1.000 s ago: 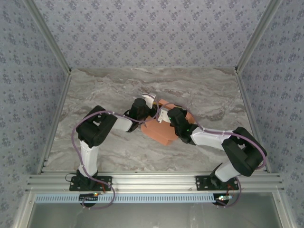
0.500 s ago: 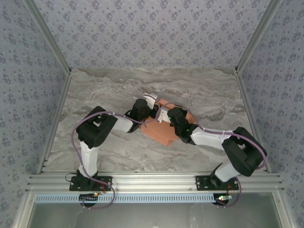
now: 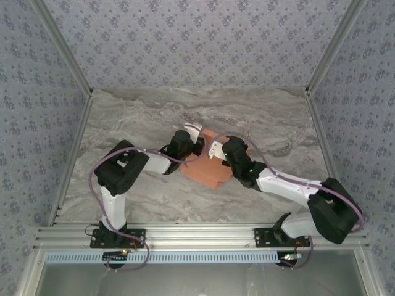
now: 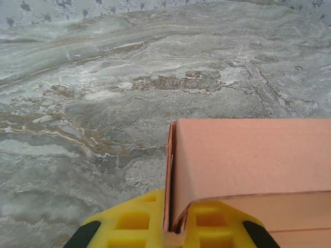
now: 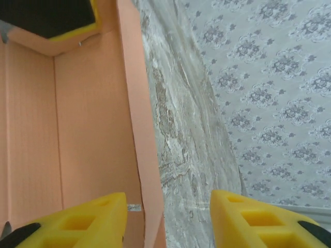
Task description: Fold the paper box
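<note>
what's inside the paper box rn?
Bare salmon walls of the paper box, one left gripper finger at the far corner, one right gripper finger, its jaws open astride a wall. From above, arms cover part of it.

Legible text: none.
Salmon-orange card paper box (image 3: 207,172): plain faces.
Grey patterned wall covering (image 3: 197,43): floral motif, no lettering.

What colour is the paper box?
The paper box is plain salmon-orange; the left wrist view shows it best.

The yellow left fingers (image 4: 129,223) are closed on a card wall of the salmon-orange paper box (image 4: 248,155), its panel extending right; grey marbled desk (image 4: 103,88) lies beyond
</note>
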You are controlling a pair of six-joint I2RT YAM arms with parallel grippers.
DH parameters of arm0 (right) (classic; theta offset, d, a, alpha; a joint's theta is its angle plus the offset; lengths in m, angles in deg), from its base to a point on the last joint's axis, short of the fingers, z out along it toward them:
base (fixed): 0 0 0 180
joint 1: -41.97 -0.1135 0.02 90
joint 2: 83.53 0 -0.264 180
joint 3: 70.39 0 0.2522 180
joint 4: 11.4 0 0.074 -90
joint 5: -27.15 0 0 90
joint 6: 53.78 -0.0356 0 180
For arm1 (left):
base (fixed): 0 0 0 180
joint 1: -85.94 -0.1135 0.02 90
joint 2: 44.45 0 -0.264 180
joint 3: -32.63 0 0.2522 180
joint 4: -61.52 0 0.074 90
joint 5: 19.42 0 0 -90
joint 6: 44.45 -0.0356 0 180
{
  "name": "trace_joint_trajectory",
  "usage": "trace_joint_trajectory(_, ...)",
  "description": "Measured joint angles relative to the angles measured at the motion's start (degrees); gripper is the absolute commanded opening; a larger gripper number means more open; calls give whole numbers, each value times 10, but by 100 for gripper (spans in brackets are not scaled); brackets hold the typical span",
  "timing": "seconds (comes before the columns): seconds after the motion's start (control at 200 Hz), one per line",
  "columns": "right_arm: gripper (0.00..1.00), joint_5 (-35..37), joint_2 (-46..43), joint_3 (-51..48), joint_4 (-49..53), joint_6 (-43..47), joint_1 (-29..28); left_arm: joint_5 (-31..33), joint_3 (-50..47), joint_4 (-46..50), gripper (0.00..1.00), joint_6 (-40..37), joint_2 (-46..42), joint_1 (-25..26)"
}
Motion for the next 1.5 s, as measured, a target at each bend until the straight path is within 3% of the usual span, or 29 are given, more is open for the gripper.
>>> trace_joint_trajectory(0.185, 60, -50, -73, 1, 49, -101, -24, 32, -13, 16, 3, 11, -37, 0)
trace_joint_trajectory(0.38, 67, -97, -117, 54, 133, -288, -24, 72, -24, 54, 2, 34, -88, 0)
trace_joint_trajectory(0.535, 70, -101, -90, 130, 201, -434, -15, 93, -31, 79, 2, 45, -114, 2)
trace_joint_trajectory(0.715, 70, -93, -10, 221, 275, -537, -6, 107, -38, 104, 2, 50, -132, 7)
trace_joint_trajectory(1.029, 69, -100, 67, 251, 334, -619, 38, 116, -41, 116, 2, 52, -137, 9)
trace_joint_trajectory(1.499, 64, -169, 101, 251, 313, -683, 58, 119, -47, 119, 2, 54, -144, 10)
